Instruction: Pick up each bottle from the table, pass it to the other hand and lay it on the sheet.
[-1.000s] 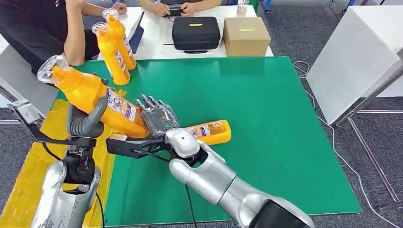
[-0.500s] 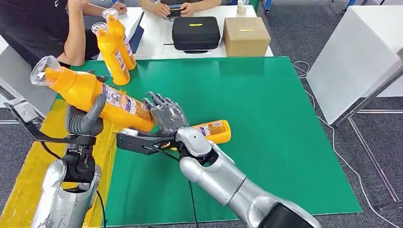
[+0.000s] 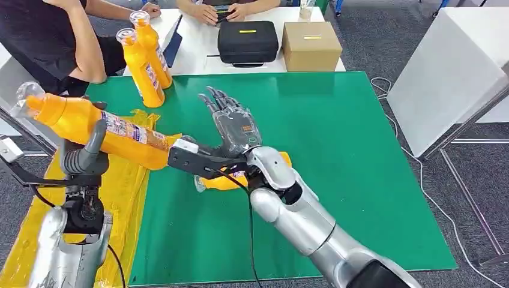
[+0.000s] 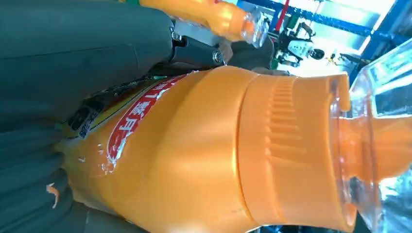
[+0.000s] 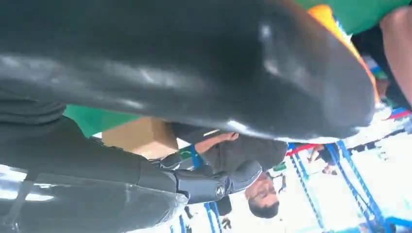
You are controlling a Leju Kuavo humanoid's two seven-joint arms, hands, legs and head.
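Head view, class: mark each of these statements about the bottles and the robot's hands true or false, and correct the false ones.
1. The left hand holds a bottle. True.
2. The right hand grips a bottle. False: it is open, fingers spread, holding nothing.
3. Two bottles stand upright at the green mat's far left corner. True.
4. The held bottle stands upright. False: it is tilted, cap toward the robot's left.
5. One lying bottle rests on the mat under the right arm. True.

Even, bright light from above in my head view, soft shadows under my arms on the green surface. Left wrist view: bottle sharp, background blown out. Right wrist view: blurred, glare beyond.
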